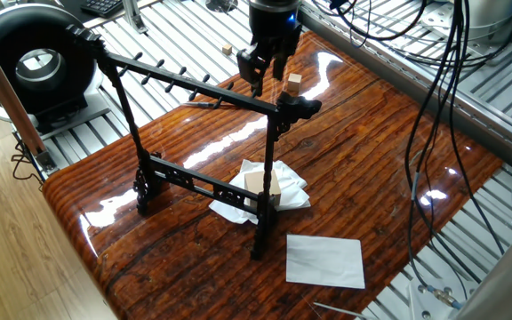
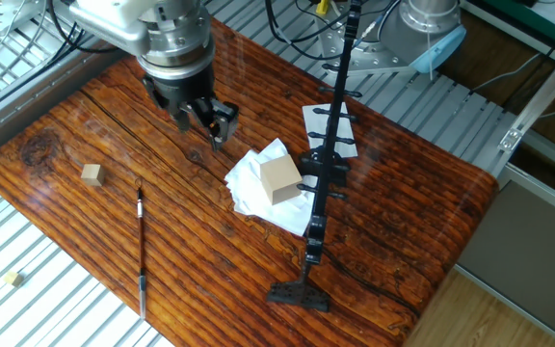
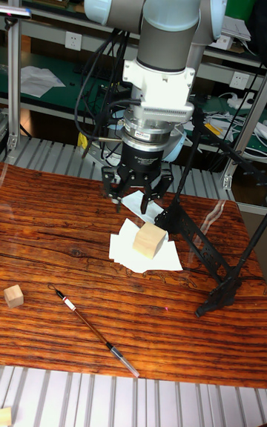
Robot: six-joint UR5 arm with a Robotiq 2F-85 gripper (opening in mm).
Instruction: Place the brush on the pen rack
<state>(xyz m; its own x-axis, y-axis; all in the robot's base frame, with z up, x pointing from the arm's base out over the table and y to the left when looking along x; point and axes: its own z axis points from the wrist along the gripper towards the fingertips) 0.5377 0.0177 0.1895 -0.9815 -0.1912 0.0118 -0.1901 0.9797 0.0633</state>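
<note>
The brush (image 2: 141, 253) is a thin dark stick lying flat on the wooden table near its front edge, also seen in the tall fixed view (image 3: 93, 330). The pen rack (image 2: 324, 178) is a black frame with a peg-lined top bar (image 1: 194, 89), standing upright on the table (image 3: 204, 245). My gripper (image 2: 205, 120) hangs above the table between the brush and the rack, closing, with nothing between its fingers (image 3: 136, 191). It is well clear of the brush and points straight down (image 1: 263, 73).
A tan wooden block (image 2: 279, 178) rests on crumpled white paper (image 2: 253, 188) beside the rack's foot. A small wooden cube (image 2: 91, 173) lies near the brush. A flat white sheet (image 1: 325, 260) lies behind the rack. Cables (image 1: 443, 107) hang along the table's edge.
</note>
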